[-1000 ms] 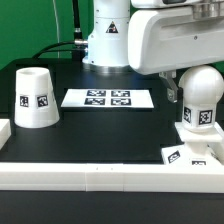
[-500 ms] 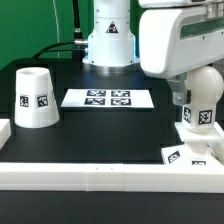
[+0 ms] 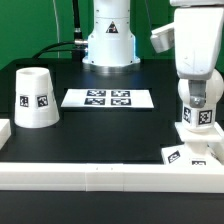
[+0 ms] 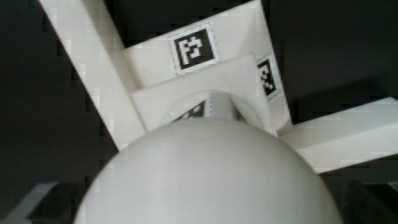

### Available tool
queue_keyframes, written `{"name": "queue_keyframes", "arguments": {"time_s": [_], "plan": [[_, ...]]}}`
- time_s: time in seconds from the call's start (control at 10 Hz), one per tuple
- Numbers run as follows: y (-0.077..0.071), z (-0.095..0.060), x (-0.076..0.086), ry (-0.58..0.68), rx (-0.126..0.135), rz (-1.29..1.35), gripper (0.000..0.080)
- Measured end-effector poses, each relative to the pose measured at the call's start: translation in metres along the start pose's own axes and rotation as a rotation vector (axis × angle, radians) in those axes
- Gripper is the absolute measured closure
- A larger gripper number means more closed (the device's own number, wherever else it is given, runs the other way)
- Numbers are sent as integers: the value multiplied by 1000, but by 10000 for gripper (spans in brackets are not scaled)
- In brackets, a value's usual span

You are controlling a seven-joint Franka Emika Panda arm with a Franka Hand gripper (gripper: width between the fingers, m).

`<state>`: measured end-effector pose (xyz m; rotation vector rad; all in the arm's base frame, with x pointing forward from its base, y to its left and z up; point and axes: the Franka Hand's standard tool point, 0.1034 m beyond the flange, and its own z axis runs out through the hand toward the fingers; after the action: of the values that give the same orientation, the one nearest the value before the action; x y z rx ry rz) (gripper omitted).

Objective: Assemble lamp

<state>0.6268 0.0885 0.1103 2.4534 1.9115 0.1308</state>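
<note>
The round-topped white bulb (image 3: 203, 116) stands upright on the low square base (image 3: 192, 152) at the exterior view's right, by the front rail. My gripper (image 3: 200, 98) is straight above the bulb, its fingers down around the bulb's top, which they hide. In the wrist view the bulb's dome (image 4: 205, 170) fills the space between the jaws, with the tagged base (image 4: 222, 60) beyond it. The jaws look spread wide on either side of the dome. The cup-like shade (image 3: 35, 98) stands alone at the exterior view's left.
The marker board (image 3: 108, 98) lies flat in the middle of the black table. A long white rail (image 3: 100, 176) runs along the front edge, with a short piece (image 3: 4, 132) at the left. The arm's pedestal (image 3: 108, 45) stands at the back.
My gripper has turned in place over the bulb. The bulb, base and shade have not moved.
</note>
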Motion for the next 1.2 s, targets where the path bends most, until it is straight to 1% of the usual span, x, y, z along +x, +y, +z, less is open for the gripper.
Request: {"name": "queue_keyframes", "arguments": {"time_s": [0.2, 0.3, 0.7, 0.8, 1.2], "plan": [[1, 0, -1, -12, -10, -132, 101], [2, 0, -1, -25, -14, -241, 101], [4, 0, 0, -58, -12, -393, 110], [4, 0, -1, -58, -12, -388, 223], [4, 0, -1, -57, -13, -325, 223]]}}
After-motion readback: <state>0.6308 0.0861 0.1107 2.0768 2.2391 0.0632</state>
